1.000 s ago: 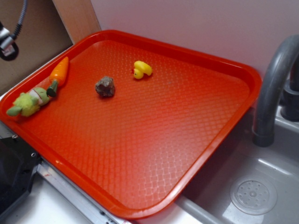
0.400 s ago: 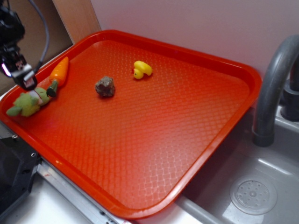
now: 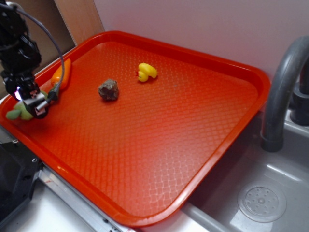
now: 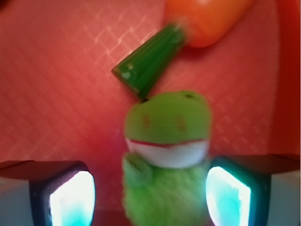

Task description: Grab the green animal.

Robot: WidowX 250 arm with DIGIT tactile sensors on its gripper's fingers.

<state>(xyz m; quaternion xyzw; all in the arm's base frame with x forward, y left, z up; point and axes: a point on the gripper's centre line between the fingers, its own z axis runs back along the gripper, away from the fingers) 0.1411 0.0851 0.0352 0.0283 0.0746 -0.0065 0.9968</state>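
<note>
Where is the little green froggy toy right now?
The green animal lies at the far left edge of the red tray in the exterior view, partly hidden under the gripper. In the wrist view it sits between the fingers, just below the carrot.

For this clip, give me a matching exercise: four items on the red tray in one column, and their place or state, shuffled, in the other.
Items
1. green animal
2. carrot
3. rubber duck
4. brown lump

Places or states
A. alone near the tray's far edge, away from the arm
B. lying between the open fingers of the pincer
C. dark and rough, between the duck and the carrot
D. orange body, with its dark green tip next to the plush toy's head

Pairs: 1-B, 2-D, 3-A, 4-C
</note>
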